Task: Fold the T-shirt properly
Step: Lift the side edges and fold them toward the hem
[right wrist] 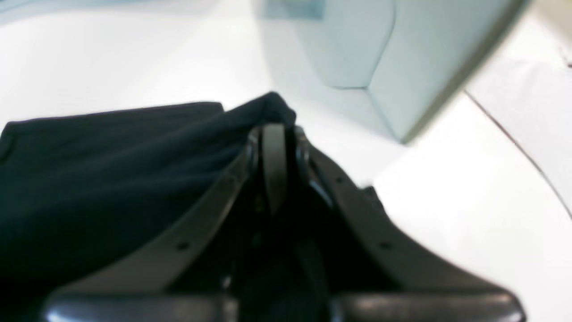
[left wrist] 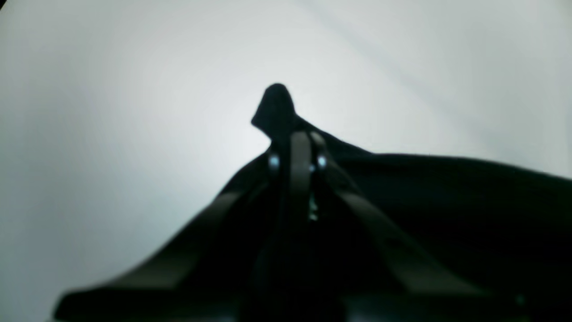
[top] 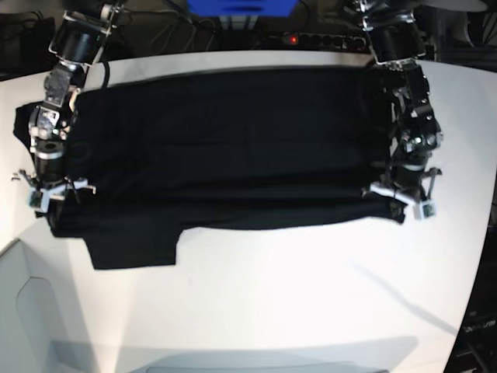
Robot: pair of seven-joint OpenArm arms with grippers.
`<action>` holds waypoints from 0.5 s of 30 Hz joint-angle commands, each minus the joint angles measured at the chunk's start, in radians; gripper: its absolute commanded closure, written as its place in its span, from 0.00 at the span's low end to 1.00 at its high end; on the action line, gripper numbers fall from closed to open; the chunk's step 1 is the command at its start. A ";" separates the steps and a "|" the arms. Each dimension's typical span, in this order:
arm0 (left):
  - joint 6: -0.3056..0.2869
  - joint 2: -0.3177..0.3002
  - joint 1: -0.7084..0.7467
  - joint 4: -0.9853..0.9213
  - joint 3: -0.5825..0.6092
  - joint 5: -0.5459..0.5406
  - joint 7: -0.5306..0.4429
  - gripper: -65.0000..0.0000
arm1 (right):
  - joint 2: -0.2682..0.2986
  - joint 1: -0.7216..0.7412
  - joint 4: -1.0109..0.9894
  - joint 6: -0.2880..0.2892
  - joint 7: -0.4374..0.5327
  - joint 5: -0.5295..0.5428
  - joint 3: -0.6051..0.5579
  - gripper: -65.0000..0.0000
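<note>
The black T-shirt (top: pixel 225 148) lies spread wide across the white table (top: pixel 295 295), with one sleeve (top: pixel 136 245) sticking out toward the front. In the base view my left gripper (top: pixel 386 196) is at the shirt's right front corner. My right gripper (top: pixel 53 208) is at its left front corner. The left wrist view shows the left gripper (left wrist: pixel 297 138) shut on a pinched peak of T-shirt (left wrist: pixel 275 105) fabric lifted off the table. The right wrist view shows the right gripper (right wrist: pixel 273 132) shut on a bunched T-shirt (right wrist: pixel 111 170) edge. No print shows.
A power strip (top: pixel 311 39) with a red light and cables runs along the table's back edge, beside a blue object (top: pixel 241 8). A pale panel (top: pixel 23 311) sits at the front left corner; its pale bluish surface (right wrist: pixel 380 58) rises close beyond the right gripper.
</note>
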 commanded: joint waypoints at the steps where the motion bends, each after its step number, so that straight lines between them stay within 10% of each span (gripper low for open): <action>1: 0.003 -0.003 0.003 0.039 -0.024 -0.002 -0.012 1.00 | 0.015 0.004 0.032 -0.005 0.030 0.016 0.004 1.00; 15: 0.000 0.130 0.159 0.258 -0.119 -0.004 0.145 1.00 | -0.014 -0.030 0.261 0.174 -0.560 0.010 -0.004 1.00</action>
